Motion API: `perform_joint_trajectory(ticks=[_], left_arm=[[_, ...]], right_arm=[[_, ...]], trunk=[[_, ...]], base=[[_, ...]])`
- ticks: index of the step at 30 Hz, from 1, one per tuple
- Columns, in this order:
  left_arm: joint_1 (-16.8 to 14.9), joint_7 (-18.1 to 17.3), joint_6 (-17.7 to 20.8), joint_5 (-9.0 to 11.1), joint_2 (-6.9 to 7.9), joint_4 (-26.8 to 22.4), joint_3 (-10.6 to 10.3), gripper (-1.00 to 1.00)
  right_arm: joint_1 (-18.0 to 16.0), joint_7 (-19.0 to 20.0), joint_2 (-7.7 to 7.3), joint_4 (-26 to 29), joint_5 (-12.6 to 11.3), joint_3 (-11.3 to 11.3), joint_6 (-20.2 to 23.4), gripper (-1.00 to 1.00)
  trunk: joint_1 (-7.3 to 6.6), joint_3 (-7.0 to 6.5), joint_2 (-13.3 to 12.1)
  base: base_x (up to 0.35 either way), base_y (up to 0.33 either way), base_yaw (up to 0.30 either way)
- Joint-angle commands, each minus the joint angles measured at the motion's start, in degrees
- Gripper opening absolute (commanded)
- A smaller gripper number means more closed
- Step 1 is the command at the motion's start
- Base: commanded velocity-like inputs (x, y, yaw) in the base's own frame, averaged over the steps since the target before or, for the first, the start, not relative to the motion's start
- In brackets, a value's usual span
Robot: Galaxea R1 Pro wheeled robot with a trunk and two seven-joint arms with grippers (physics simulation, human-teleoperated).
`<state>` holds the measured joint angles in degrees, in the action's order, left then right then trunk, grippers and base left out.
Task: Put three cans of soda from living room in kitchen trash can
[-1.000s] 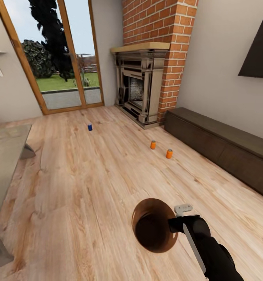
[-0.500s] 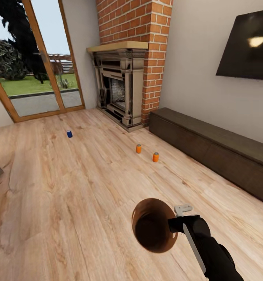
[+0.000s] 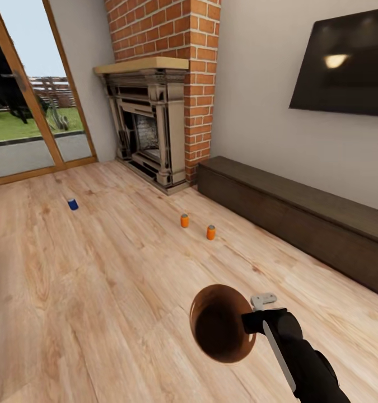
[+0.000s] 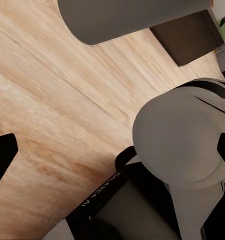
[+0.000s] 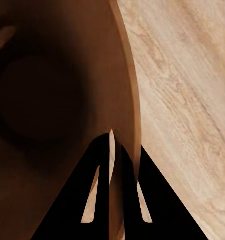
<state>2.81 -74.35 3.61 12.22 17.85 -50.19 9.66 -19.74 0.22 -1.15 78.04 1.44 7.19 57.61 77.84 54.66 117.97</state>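
Observation:
Three soda cans stand on the light plank floor: a blue one (image 3: 72, 204) at the left, and two orange ones (image 3: 184, 220) (image 3: 211, 232) close together before the low cabinet. The brown trash can (image 3: 219, 330) hangs low in front of me with its dark mouth towards the camera. My right gripper (image 3: 250, 323) is shut on its rim. In the right wrist view the black fingers (image 5: 100, 165) pinch the copper wall (image 5: 127, 115) of the trash can (image 5: 52, 90). My left gripper (image 4: 115, 142) is open and holds nothing, its fingers at the picture's edges over bare floor.
A brick chimney with a fireplace (image 3: 149, 129) stands at the back. The long dark cabinet (image 3: 301, 212) runs along the right wall under the black television (image 3: 345, 61). A glass door (image 3: 21, 112) is at the far left. Open floor lies between me and the cans.
The camera has swung to the right, so the room has slid left in the picture. The trash can stays in the right gripper, unchanged.

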Motion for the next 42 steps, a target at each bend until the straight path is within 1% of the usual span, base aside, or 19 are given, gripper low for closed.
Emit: perform_joint_trajectory(ticks=[1, 13, 21, 37, 42], left_arm=[[0.0, 0.0, 0.0, 0.0, 0.0, 0.0, 0.0, 1.0], [0.0, 0.0, 0.0, 0.0, -0.01, 0.0, 0.0, 1.0], [0.0, 0.0, 0.0, 0.0, -0.01, 0.1, 0.0, 1.0], [0.0, 0.0, -0.1, 0.0, -0.01, 0.0, 0.1, 1.0], [0.0, 0.0, -0.1, 0.0, 0.0, 0.0, 0.0, 1.0]], right_arm=[[0.0, 0.4, 0.01, 0.0, -1.5, 0.0, 0.0, -1.0], [0.0, 0.4, 0.01, 0.0, -1.5, 0.0, 0.0, -1.0], [0.0, 0.4, 0.01, 0.0, -1.5, 0.0, 0.0, -1.0], [0.0, 0.4, 0.01, 0.0, -1.5, 0.0, 0.0, -1.0], [0.0, 0.4, 0.01, 0.0, -1.5, 0.0, 0.0, -1.0]], trunk=[[-0.01, -0.01, 0.0], [-0.01, -0.02, 0.0], [-0.01, -0.18, 0.0], [-0.01, -0.59, 0.0], [-0.01, -0.66, 0.0]], base=[[0.317, 0.205, -0.059], [0.306, 0.225, -0.023], [0.278, 0.22, -0.201], [0.036, 0.026, -0.256], [0.172, 0.12, -0.16]])
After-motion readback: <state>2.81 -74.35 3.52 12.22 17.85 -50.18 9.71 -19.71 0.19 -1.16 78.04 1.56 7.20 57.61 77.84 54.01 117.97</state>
